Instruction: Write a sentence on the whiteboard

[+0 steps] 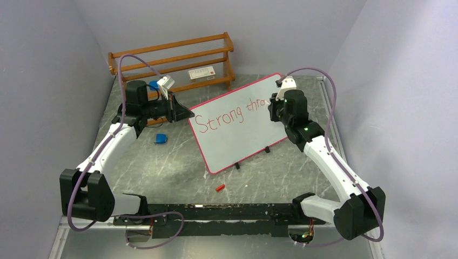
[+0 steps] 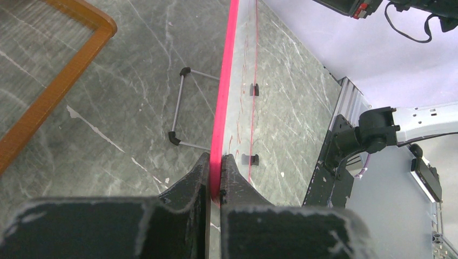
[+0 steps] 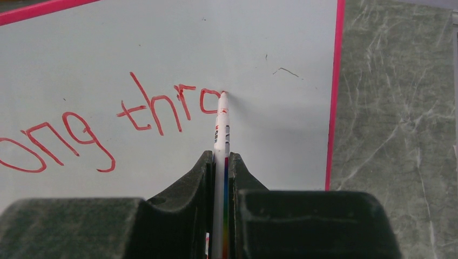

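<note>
- right gripper [image 3: 219, 157] is clamped on a marker [image 3: 221, 121], its tip laid on the whiteboard [image 3: 281, 38] just after "thro" of the sentence [image 3: 156, 108].
- left gripper [image 2: 215, 162] is closed on the board's pink rim; the board is stood on the table [image 2: 108, 108].
- with too hard a press, the rim could be pulled from those jaws.
- little room is left before the right edge; letters may be crowded.

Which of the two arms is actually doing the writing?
The right end effector: it grips the marker, tip at the whiteboard just after "thro". The left end effector only clamps the board's pink rim.
</note>
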Robot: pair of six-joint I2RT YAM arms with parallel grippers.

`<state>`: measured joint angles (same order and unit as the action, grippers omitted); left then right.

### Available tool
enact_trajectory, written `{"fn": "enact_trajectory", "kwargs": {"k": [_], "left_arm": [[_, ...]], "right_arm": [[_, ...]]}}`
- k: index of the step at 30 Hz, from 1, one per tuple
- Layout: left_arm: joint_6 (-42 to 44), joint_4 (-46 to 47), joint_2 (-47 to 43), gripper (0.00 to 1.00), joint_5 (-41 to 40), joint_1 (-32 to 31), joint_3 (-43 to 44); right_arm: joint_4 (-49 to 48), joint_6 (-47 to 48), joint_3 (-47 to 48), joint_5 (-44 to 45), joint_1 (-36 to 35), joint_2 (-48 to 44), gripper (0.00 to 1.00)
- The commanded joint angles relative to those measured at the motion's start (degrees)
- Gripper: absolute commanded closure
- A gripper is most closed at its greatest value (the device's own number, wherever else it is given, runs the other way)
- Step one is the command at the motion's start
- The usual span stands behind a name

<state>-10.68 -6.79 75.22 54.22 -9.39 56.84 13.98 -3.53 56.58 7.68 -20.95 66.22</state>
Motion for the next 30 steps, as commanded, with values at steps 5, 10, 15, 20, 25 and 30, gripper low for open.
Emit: {"fn": "enact_trajectory", "kwargs": {"k": [5,10,15,20,25,30], "left_arm": [[4.44,-4.81,1.6,0.95,-2.87,-1.77,-0.78],[4.44,-4.77,1.58,0.95,-2.96,-1.77,-0.77],[4.44,-4.81,1.56,0.95,-2.84,-1.77,-0.71],[4.36,-4.73,1.56,0.95,-2.85,-1.77,-0.81],[4.35,-4.64,1.55,0.95,-3.0,-1.77,-0.85],[4.35,-4.73,1.6,0.95,-3.04,-1.77,-0.8]], "right_arm": [[-2.11,0.98,2.53,-0.09,0.65,0.7,1.0],[-2.33,1.04,2.93,-0.06,0.65,1.23,1.0],[-1.87,1.07,3.3,-0.17,0.64,1.8,1.0],[-1.29,0.59,1.67,0.01,0.68,1.74,1.0],[-0.5,0.11,-0.32,0.49,0.73,0.97,1.0],[0.17,-0.04,-1.81,1.2,0.69,0.52,1.0]]}}
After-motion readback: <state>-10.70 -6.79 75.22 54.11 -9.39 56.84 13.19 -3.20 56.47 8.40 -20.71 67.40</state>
